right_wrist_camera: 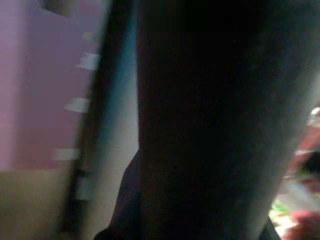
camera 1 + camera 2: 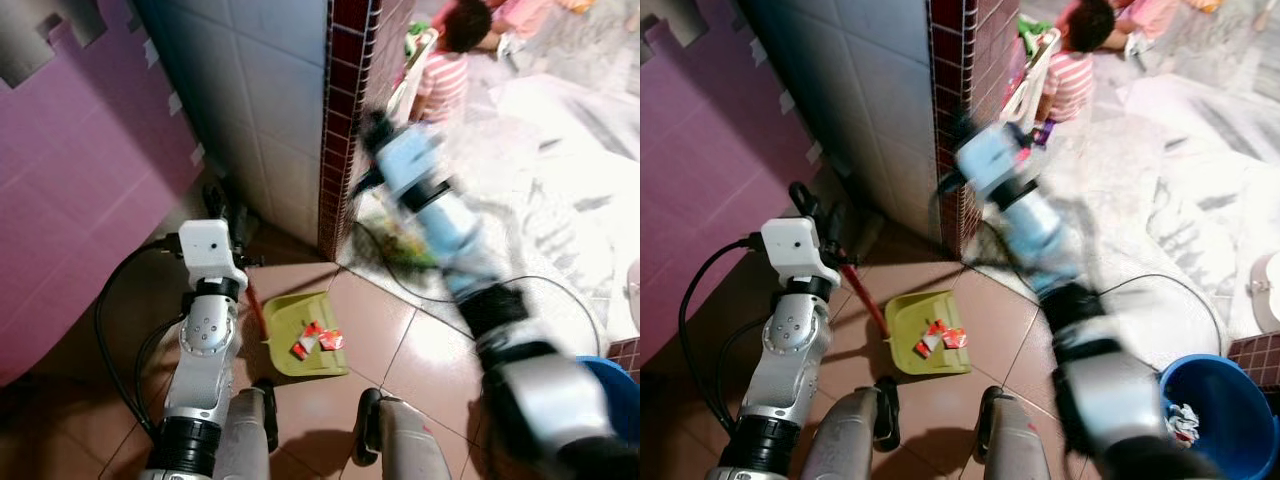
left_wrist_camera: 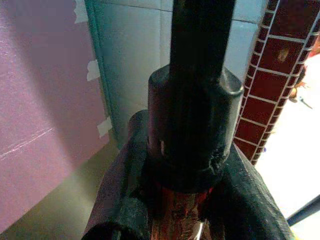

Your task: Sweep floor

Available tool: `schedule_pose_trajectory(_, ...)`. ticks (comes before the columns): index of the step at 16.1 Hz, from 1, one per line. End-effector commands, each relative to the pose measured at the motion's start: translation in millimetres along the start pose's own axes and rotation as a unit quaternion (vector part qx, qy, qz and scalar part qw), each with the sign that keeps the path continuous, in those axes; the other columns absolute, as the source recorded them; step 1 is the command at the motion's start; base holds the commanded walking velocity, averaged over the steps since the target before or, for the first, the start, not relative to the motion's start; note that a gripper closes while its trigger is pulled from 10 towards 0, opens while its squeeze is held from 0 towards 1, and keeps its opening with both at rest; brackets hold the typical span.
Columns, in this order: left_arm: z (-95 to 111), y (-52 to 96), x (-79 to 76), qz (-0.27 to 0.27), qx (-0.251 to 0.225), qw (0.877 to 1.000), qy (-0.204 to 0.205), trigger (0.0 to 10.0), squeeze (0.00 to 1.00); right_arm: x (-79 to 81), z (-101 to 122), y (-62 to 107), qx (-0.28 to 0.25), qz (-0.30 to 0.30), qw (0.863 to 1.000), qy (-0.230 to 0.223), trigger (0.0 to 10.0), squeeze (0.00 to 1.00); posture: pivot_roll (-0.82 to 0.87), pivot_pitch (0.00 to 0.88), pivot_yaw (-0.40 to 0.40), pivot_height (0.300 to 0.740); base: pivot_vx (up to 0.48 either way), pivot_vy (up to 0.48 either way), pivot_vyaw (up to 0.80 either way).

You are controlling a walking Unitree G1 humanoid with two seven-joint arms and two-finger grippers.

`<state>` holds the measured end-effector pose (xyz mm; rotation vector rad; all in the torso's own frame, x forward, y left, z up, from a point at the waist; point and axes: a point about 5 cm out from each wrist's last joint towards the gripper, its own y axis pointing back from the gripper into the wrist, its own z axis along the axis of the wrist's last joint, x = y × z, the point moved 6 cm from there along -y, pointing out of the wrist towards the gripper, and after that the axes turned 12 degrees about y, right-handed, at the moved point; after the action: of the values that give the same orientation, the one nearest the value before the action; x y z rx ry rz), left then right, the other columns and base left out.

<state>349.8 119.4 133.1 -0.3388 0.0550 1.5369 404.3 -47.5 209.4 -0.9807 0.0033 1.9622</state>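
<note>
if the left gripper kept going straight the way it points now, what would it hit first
Probably the wall corner: the left gripper, shut on the dustpan handle, points at the pale tiled wall beside the dark red tile column. Depth is unclear, so treat this as likely.

Daylight glares off the pale floor — right arm motion-blurred, right wrist view dark.

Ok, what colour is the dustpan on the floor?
Yellow-green, the dustpan holds red scraps; it shows best in the right eye view.
</note>
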Motion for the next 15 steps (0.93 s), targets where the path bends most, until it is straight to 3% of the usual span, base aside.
schedule_pose_trajectory(1, -14, 7.1, 0.2, -0.007, 0.038, 0.999, -0.003, 10.0, 0.0, 19.0, 10, 1.8, -0.031, 0.032, 0.999, -0.022, 10.0, 0.0, 0.11, 0.349, 0.056, 0.74, 0.0, 0.0, 0.0)
schedule_pose_trajectory(3, -15, 5.4, 2.2, -0.01, 0.042, 0.999, -0.006, 10.0, 0.0, 31.3, 11, 5.9, -0.037, 0.064, 0.995, -0.063, 10.0, 0.0, 0.1, 0.343, 0.057, 0.74, 0.0, 0.0, 0.0)
schedule_pose_trajectory(6, -14, -0.7, 1.6, -0.01, 0.044, 0.999, -0.005, 10.0, 0.0, 34.4, 20, 16.3, -0.055, 0.137, 0.98, -0.134, 10.0, 0.0, 0.06, 0.309, 0.044, 0.74, 0.0, 0.0, 0.0)
schedule_pose_trajectory(7, -14, -4.5, 0.1, -0.011, 0.044, 0.999, -0.003, 10.0, 0.0, 31.2, 37, 26.1, -0.08, 0.2, 0.966, -0.142, 10.0, 0.0, 0.04, 0.289, 0.04, 0.74, 0.0, 0.0, 0.0)
schedule_pose_trajectory(10, -15, -9.3, 0.0, -0.013, 0.042, 0.999, -0.003, 10.0, 0.0, 22.7, 68, 45.3, -0.114, 0.288, 0.938, -0.155, 10.0, 0.0, 0.01, 0.252, 0.03, 0.74, 0.0, 0.0, 0.0)
schedule_pose_trajectory(11, -15, -13.6, 1.3, -0.011, 0.039, 0.999, -0.004, 10.0, 0.0, 15.6, 83, 52.3, -0.125, 0.318, 0.924, -0.171, 10.0, 0.0, -0.01, 0.229, 0.021, 0.74, 0.0, 0.0, 0.0)
schedule_pose_trajectory(12, -15, -16.2, 2.0, -0.01, 0.038, 0.999, -0.004, 10.0, 0.0, 11.5, 87, 52.2, -0.128, 0.321, 0.922, -0.175, 10.0, 0.0, -0.02, 0.223, 0.02, 0.74, 0.0, 0.0, 0.0)
schedule_pose_trajectory(13, -14, -20.1, 4.9, -0.004, 0.034, 0.999, -0.004, 10.0, 0.0, -6.9, 101, 49.4, -0.142, 0.313, 0.916, -0.208, 10.0, 0.0, -0.03, 0.206, 0.022, 0.74, 0.0, 0.0, 0.0)
schedule_pose_trajectory(14, -13, -22.2, 5.6, -0.003, 0.032, 0.999, -0.004, 10.0, 0.0, -16.0, 103, 47.5, -0.143, 0.307, 0.918, -0.209, 10.0, 0.0, -0.03, 0.199, 0.023, 0.74, 0.0, 0.0, 0.0)
schedule_pose_trajectory(15, -12, -25.0, 4.9, -0.004, 0.03, 1.0, -0.004, 10.0, 0.0, -35.7, 103, 40.5, -0.147, 0.277, 0.926, -0.21, 10.0, 0.0, -0.03, 0.184, 0.027, 0.74, 0.0, 0.0, 0.0)
